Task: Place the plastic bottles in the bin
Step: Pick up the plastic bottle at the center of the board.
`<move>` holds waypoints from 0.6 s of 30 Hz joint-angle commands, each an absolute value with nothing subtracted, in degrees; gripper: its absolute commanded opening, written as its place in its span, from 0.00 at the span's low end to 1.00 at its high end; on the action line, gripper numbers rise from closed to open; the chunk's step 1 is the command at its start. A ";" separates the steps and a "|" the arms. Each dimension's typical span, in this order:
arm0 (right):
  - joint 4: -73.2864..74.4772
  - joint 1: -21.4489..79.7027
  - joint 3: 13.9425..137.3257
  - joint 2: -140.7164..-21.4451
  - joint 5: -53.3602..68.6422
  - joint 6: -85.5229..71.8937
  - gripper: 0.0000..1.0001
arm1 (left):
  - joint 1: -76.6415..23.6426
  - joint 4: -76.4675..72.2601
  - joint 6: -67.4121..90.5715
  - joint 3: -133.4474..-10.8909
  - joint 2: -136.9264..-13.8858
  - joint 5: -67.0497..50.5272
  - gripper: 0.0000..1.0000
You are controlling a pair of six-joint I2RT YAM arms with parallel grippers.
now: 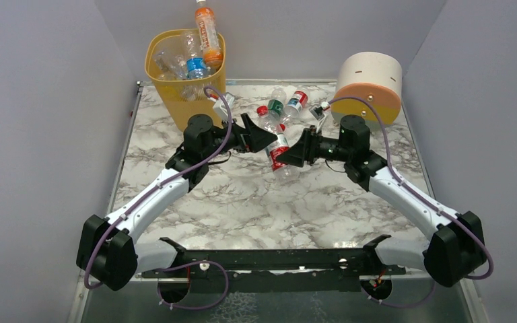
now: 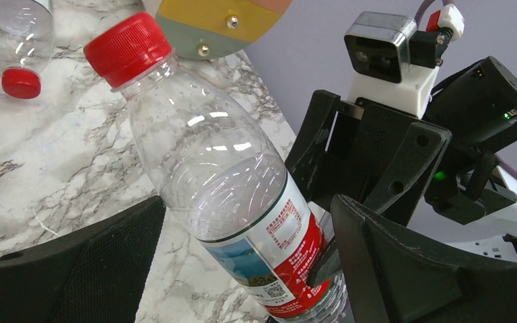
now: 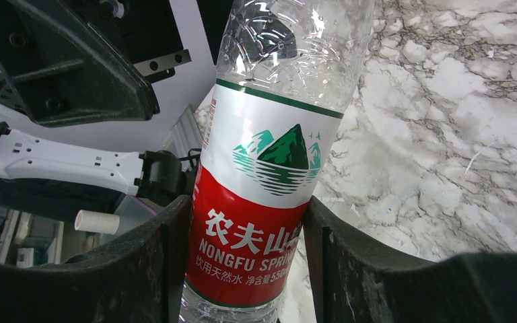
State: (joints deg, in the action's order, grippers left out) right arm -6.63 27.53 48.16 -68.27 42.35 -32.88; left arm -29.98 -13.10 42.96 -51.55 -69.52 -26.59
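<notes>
Spotter: Marbled surface (image 1: 242, 202), grey walls. Far left stands the bin (image 1: 168, 101), with several plastic bottles (image 1: 195, 67) in it and an orange-labelled one (image 1: 207, 30) poking above the rim.

Second: And your left gripper (image 1: 266, 138)?

Spotter: Just right of the bin. Its fingers (image 2: 94, 269) are wide apart, either side of the red-labelled bottle (image 1: 279, 151), not pressing it. Your right gripper (image 1: 295, 151) has that bottle, with fingers (image 3: 128, 276) clamped on the label.

Second: Risks?

Spotter: This reads as a handover. If you let go on the right before the left closes, the bottle falls free and rolls. The plastic is thin, so a hard squeeze could buckle it and make it slip. Your arms are nose to nose, and a push inward from either could knock them together. Behind them lie loose bottles (image 1: 274, 110). Far right is the round drum (image 1: 370, 84), which isn't your bin.
</notes>
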 commanded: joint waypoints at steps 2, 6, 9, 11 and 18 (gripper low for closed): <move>-11.59 30.21 53.08 -73.29 43.33 -33.65 0.56 | -27.85 -20.94 45.56 -49.61 -70.34 -31.60 0.99; -13.90 31.56 53.35 -74.72 41.54 -33.85 0.56 | -26.63 -20.92 46.03 -49.78 -71.51 -31.99 0.99; -14.66 32.06 53.92 -75.65 40.36 -33.40 0.56 | -25.82 -20.92 46.56 -50.29 -73.04 -32.37 0.99; -14.56 32.37 54.64 -76.43 39.38 -32.58 0.56 | -25.75 -20.94 46.88 -51.07 -74.44 -32.75 0.99; -12.72 32.56 58.13 -79.08 36.58 -30.15 0.56 | -25.37 -20.94 47.28 -54.11 -78.51 -33.39 0.93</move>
State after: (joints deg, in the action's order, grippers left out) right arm -11.20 32.21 54.76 -78.00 39.42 -32.32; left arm -25.85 -18.85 47.18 -50.92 -77.01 -31.09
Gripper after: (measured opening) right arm 0.585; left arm 0.973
